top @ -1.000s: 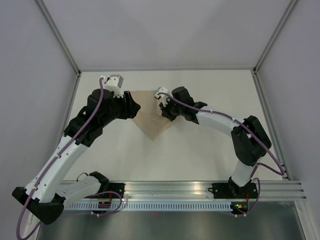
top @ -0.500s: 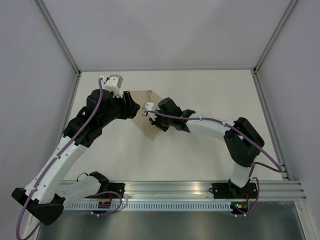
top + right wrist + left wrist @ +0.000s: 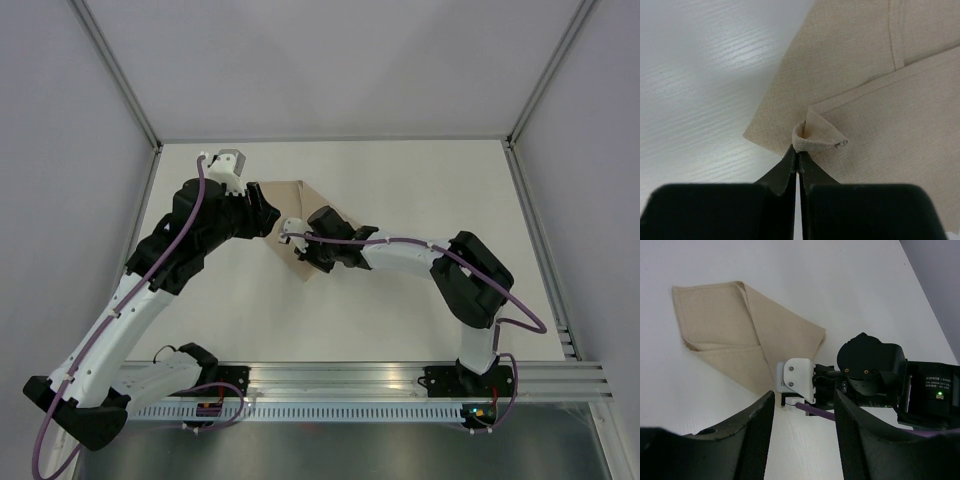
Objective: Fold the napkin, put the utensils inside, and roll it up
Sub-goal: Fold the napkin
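The tan napkin (image 3: 288,198) lies partly folded on the white table at the back left, its layers overlapping in the left wrist view (image 3: 740,325). My right gripper (image 3: 798,152) is shut on a curled corner of the napkin (image 3: 815,136), held just above the cloth's lower layer (image 3: 865,75). From above, the right gripper (image 3: 305,252) sits over the napkin's near point. My left gripper (image 3: 803,430) hangs open above the table beside the napkin, with nothing between its fingers, and the right wrist is right in front of it. From above, the left gripper (image 3: 264,216) covers the napkin's left edge. The utensils are out of view.
Grey enclosure walls with metal posts (image 3: 120,80) surround the table on three sides. An aluminium rail (image 3: 340,378) with both arm bases runs along the near edge. The right arm (image 3: 470,275) stretches across the table's middle.
My right gripper has moved left and nearer across the napkin, dragging the pinched corner over the cloth. The left arm has not moved.
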{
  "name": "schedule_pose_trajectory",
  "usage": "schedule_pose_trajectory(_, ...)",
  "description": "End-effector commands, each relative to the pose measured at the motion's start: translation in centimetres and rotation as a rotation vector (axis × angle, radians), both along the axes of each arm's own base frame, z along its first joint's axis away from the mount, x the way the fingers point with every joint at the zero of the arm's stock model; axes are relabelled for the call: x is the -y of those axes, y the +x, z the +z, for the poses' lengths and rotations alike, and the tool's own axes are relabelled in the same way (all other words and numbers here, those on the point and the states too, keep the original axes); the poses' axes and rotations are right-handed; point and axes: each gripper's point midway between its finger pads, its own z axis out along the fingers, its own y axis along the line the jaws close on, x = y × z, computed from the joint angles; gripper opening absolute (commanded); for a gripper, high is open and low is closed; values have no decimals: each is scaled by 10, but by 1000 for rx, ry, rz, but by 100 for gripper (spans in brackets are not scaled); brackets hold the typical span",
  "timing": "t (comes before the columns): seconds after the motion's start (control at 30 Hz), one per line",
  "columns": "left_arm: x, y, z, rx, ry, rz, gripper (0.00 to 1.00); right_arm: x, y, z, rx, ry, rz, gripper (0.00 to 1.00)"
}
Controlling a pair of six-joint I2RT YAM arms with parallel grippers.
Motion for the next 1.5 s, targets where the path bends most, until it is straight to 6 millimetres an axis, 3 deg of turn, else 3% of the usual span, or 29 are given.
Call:
schedule_pose_trajectory(0.0, 1, -3, 5, -38, -104, 60, 56, -9, 0, -1, -9, 6, 11, 6)
schedule_pose_trajectory(0.27, 1, -3, 4, -38, -102, 61, 59, -14, -7, -2, -49, 15, 30, 28)
schedule_pose_trajectory(0.4, 0, -4, 5, -37, -102, 62, 60, -20, -4, 8, -48, 37, 31, 43)
schedule_pose_trajectory(0.63, -2, -6, 13, -18, -120, 66, 62, -33, -1, 25, -71, 76, 23, 50)
schedule_pose_trajectory(0.87, -1, -7, 18, -7, -144, 67, 67, -24, 14, 36, -94, 95, -19, 61)
schedule_pose_trajectory(0.97, -1, -3, 17, -11, -159, 91, 67, -13, 29, 41, -111, 105, -73, 61)
schedule_pose_trajectory(1.03, -2, 2, 13, -22, -191, 133, 66, -2, 50, 49, -115, 113, -135, 62)
schedule_pose_trajectory(1.07, -1, 5, 4, -42, -194, 151, 66, 2, 57, 44, -133, 107, -155, 62)
schedule_pose_trajectory(1.1, -2, 8, -1, -54, -204, 175, 65, 4, 73, 54, -125, 130, -182, 62)
schedule_pose_trajectory(1.17, -6, 18, -9, -73, -242, 261, 63, 29, 101, 44, -164, 116, -268, 62)
schedule_pose_trajectory(1.2, -8, 23, -25, -102, -234, 301, 63, 40, 125, 55, -145, 137, -308, 63)
schedule_pose_trajectory(1.27, -13, 35, -37, -118, -274, 402, 59, 58, 144, 42, -162, 110, -367, 62)
schedule_pose_trajectory(1.3, -13, 40, -56, -149, -259, 436, 57, 71, 160, 45, -148, 114, -413, 62)
schedule_pose_trajectory(1.47, -22, 67, -105, -235, -243, 596, 39, 104, 185, 16, -154, 54, -512, 61)
